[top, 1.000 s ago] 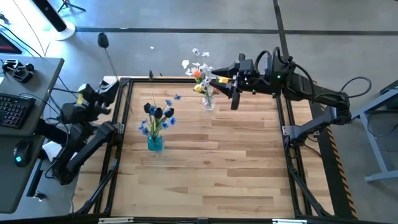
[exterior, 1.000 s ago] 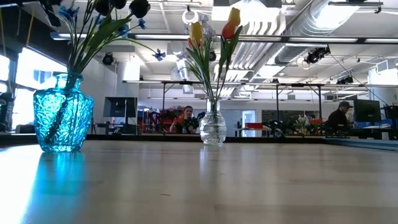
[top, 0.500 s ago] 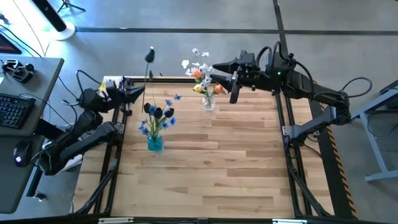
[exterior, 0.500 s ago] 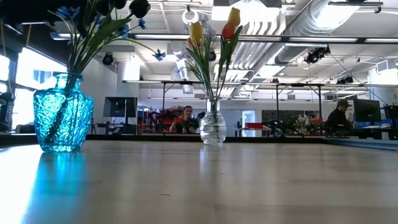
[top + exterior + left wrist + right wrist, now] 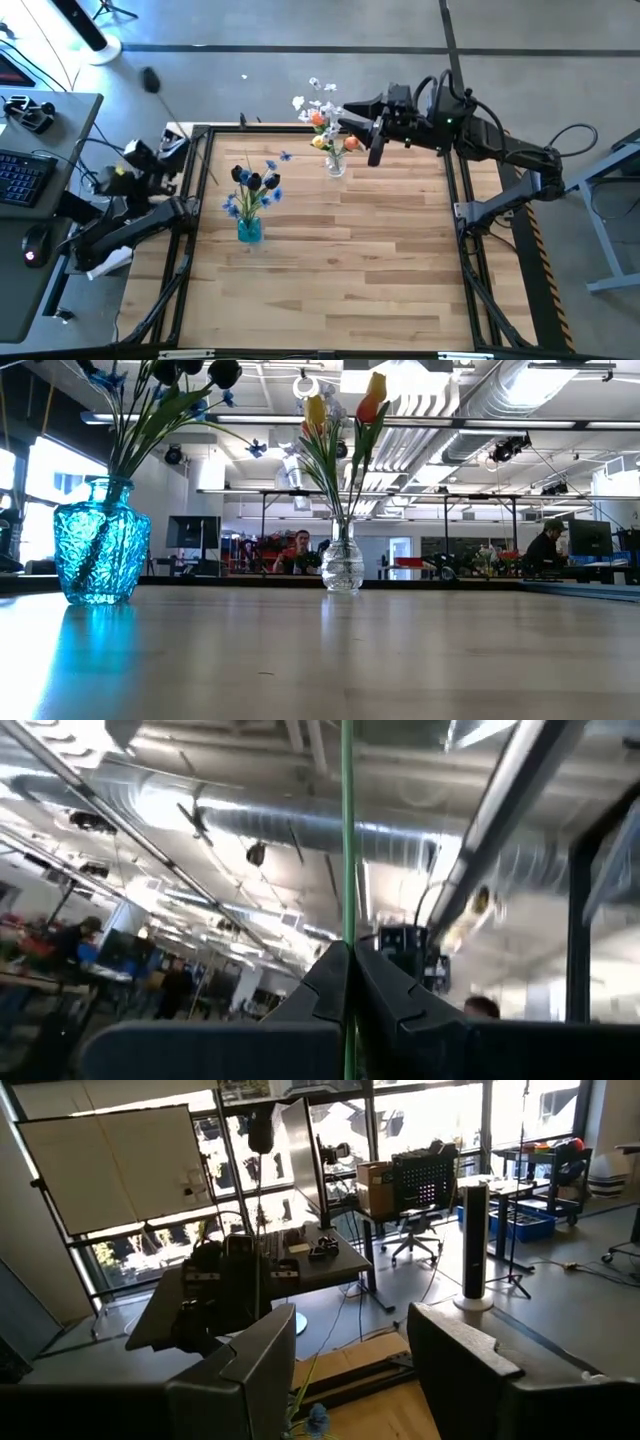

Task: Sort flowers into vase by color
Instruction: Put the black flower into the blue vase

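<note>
My left gripper (image 5: pixel 176 148) is at the table's far left corner, shut on a long green stem (image 5: pixel 347 840) whose dark purple head (image 5: pixel 150 78) points out past the table's far left. A blue glass vase (image 5: pixel 249 230) stands on the table and holds blue blossoms and dark purple tulips (image 5: pixel 255 182). A clear vase (image 5: pixel 335 163) at the far middle holds yellow and orange tulips and white sprigs (image 5: pixel 320 100). My right gripper (image 5: pixel 352 115) is open and empty, just right of those flowers. My left gripper pinches the flower's green stem (image 5: pixel 347 925) between its two fingers (image 5: pixel 320 980). The stem runs straight out past the fingertips. The flower is lifted clear of the table, slanting up and away to the far left, its lower end toward the table.
Black frame rails (image 5: pixel 455 180) run along the table's edges. A desk with a keyboard (image 5: pixel 25 170) stands left of the table. The wooden table top (image 5: pixel 340 270) lies bare in front of both vases. People sit in the room behind the table in the low view (image 5: pixel 300 550).
My left gripper swung with the purple flower toward the blue vase, then back toward the table's left edge, so the flower head now points far left again. My right gripper has moved a little toward the far edge, away from the clear vase.
</note>
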Controlling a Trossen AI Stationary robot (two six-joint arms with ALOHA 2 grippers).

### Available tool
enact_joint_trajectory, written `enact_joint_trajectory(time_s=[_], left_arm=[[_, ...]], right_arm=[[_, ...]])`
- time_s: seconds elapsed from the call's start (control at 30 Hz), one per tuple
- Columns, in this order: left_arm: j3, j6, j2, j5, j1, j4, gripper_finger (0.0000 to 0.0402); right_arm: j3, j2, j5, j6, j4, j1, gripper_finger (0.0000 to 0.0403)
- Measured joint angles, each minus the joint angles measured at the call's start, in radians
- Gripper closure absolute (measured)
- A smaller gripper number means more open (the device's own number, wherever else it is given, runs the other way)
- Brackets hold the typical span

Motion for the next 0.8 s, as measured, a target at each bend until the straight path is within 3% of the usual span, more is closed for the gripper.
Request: enact_joint_trajectory(time_s=[0.27, 0.6, 0.8], left_arm=[[-0.126, -0.046, 0.027, -0.103, -0.132, 0.148, 0.0401], [-0.133, 0.051, 0.079, -0.172, -0.359, 0.005, 0.0401], [-0.278, 0.034, 0.077, -0.289, -0.475, 0.196, 0.0401]], right_arm=[[0.0, 0.0, 0.05, 0.0, 0.003, -0.001, 0.0214], [0.0, 0.0, 0.086, 0.003, 0.027, -0.001, 0.0214], [0.0, 0.001, 0.096, 0.021, 0.034, -0.001, 0.0214]])
